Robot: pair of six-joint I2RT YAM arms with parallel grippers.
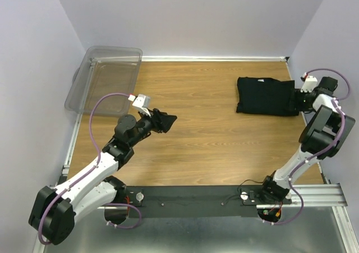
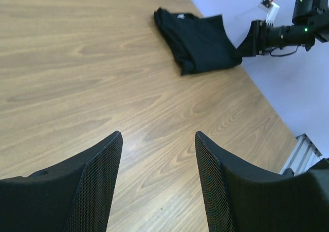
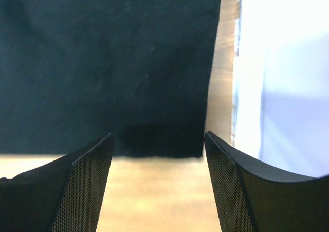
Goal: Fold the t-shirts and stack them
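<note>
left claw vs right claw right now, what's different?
Place: the left claw hangs over bare table on the left side, well away from the shirt. The right claw sits at the shirt's right edge.
Aim: the left claw points rightward across the table. The right claw points left at the shirt.
Shared: both are open, with nothing between the fingers.
</note>
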